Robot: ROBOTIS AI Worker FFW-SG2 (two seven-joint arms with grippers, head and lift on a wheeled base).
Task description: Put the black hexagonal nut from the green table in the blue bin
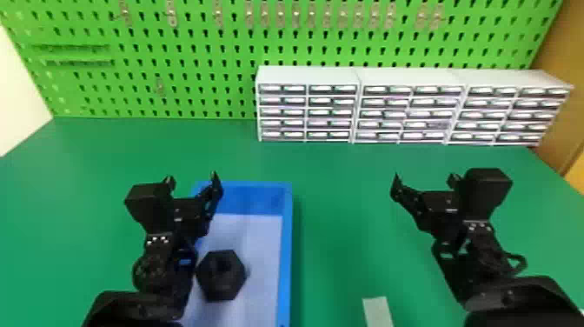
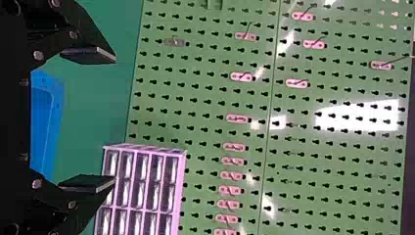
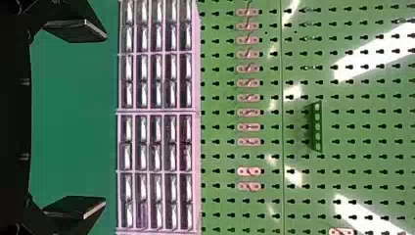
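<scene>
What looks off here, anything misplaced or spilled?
Nothing clearly wrong: black nut lies inside the blue bin. Only possible stray: a pale strip on the green table, right of the bin, purpose unclear.

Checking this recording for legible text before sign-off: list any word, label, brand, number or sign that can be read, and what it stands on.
No text can be read.
Drawer cabinets: pale patches on the fronts, too small to tell whether they are labels.
Left arm and right arm: small white marks, too small to make out.
</scene>
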